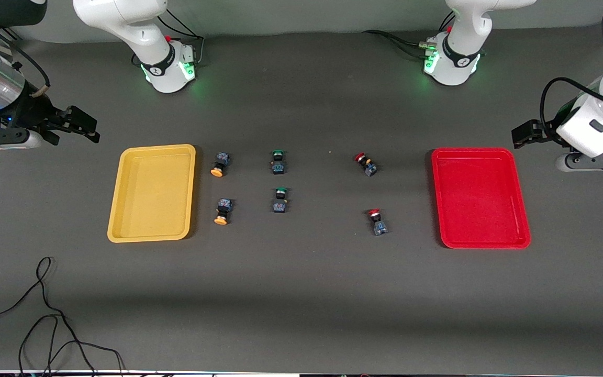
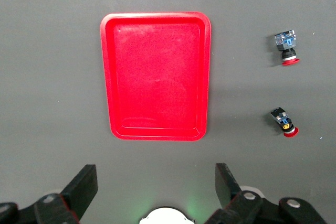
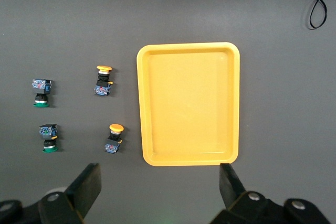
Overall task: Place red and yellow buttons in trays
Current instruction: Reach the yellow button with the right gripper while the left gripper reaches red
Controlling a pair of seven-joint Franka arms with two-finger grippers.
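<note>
The yellow tray [image 1: 152,193] [image 3: 189,108] lies toward the right arm's end of the table, bare inside. Beside it lie two yellow buttons [image 1: 219,165] [image 1: 222,211] [image 3: 103,80] [image 3: 114,138]. The red tray [image 1: 479,198] [image 2: 155,77] lies toward the left arm's end, also bare. Two red buttons [image 1: 365,163] [image 1: 377,221] [image 2: 286,47] [image 2: 284,121] rest beside it. My right gripper [image 1: 84,128] [image 3: 159,172] hovers open over the table just outside the yellow tray, holding nothing. My left gripper [image 1: 524,133] [image 2: 155,174] hangs open and empty over the table just outside the red tray.
Two green-capped buttons [image 1: 278,162] [image 1: 280,200] [image 3: 41,92] [image 3: 49,137] lie mid-table between the yellow and red ones. A black cable [image 1: 45,314] [image 3: 320,3] loops on the table nearer the front camera than the yellow tray. Both arm bases [image 1: 168,68] [image 1: 450,65] stand along the table's back edge.
</note>
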